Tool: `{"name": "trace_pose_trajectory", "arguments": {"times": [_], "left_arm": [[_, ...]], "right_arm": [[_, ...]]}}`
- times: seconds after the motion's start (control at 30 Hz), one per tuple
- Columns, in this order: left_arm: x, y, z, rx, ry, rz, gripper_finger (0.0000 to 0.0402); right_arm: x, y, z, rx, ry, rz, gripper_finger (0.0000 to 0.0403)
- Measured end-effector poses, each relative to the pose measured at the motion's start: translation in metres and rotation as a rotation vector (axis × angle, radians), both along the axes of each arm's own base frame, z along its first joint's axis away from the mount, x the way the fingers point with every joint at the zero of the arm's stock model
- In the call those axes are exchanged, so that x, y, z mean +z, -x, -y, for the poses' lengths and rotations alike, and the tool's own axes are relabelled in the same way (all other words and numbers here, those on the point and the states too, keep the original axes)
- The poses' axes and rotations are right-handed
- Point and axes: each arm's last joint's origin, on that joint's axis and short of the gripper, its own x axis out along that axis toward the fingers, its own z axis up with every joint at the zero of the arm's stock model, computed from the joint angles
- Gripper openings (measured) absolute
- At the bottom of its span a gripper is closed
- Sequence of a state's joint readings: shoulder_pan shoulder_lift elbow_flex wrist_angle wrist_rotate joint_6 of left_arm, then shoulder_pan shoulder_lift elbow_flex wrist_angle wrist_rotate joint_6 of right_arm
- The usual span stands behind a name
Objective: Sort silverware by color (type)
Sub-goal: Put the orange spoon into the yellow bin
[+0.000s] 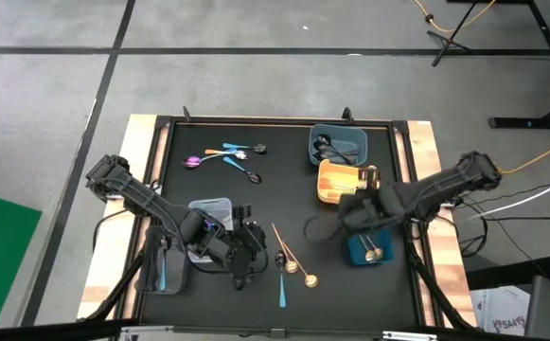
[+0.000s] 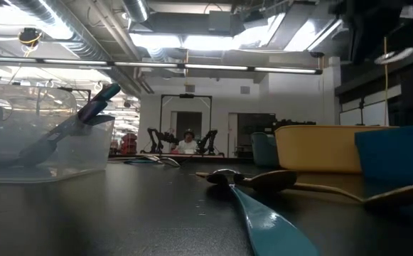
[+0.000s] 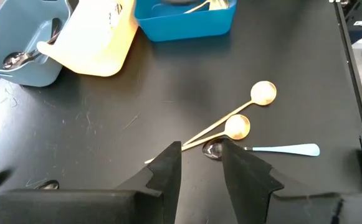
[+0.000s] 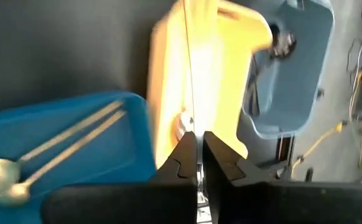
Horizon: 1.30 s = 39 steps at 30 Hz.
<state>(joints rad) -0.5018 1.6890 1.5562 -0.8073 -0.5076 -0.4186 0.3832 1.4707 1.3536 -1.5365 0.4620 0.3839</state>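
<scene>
Grey concrete floor [image 1: 256, 38] crossed by dark lines, a green mat [image 1: 0, 246] at one edge, orange cable [image 1: 540, 152] trailing. Overhead, bright ceiling lights [image 2: 213, 39] and ducts [image 2: 85, 35]; a person [image 2: 188, 142] sits at the far wall.

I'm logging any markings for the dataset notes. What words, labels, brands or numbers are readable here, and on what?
Nothing can be read.
Yellow tray: dark marks on its side in the left wrist view, too blurred to read.
Spoons by the left gripper, such as the gold spoons: no lettering visible.
Dark blue tray and grey-blue tray: no label visible.
</scene>
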Motion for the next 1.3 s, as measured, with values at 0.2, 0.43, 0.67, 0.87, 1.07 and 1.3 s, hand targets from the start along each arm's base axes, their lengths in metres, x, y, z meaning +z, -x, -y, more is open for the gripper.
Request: {"name": "trace_pose_trajectory", "arguments": {"times": [0.2, 0.43, 0.67, 0.87, 1.07, 1.3], "left_arm": [[0.000, 0.000, 0.000, 0.000, -0.001, 0.000, 0.0110], [0.000, -0.002, -0.004, 0.014, -0.003, 0.001, 0.0110], [0.000, -0.003, -0.007, 0.020, -0.003, 0.001, 0.0110], [0.000, -0.003, -0.007, 0.021, -0.004, 0.001, 0.0110], [0.000, -0.003, -0.007, 0.022, -0.007, 0.002, 0.0110], [0.000, -0.003, -0.007, 0.022, -0.007, 0.002, 0.0110]], "right_arm": [[-0.016, 0.011, 0.043, -0.052, -0.023, 0.063, 0.0001], [-0.054, 0.007, 0.081, 0.000, -0.128, 0.093, 0.0001], [-0.084, 0.008, 0.114, -0.061, -0.127, 0.122, 0.0001], [-0.093, 0.013, 0.131, -0.115, -0.223, 0.144, 0.0001], [-0.105, 0.015, 0.139, -0.143, -0.271, 0.187, 0.0001], [-0.115, 0.020, 0.139, -0.152, -0.273, 0.172, 0.0001]]}}
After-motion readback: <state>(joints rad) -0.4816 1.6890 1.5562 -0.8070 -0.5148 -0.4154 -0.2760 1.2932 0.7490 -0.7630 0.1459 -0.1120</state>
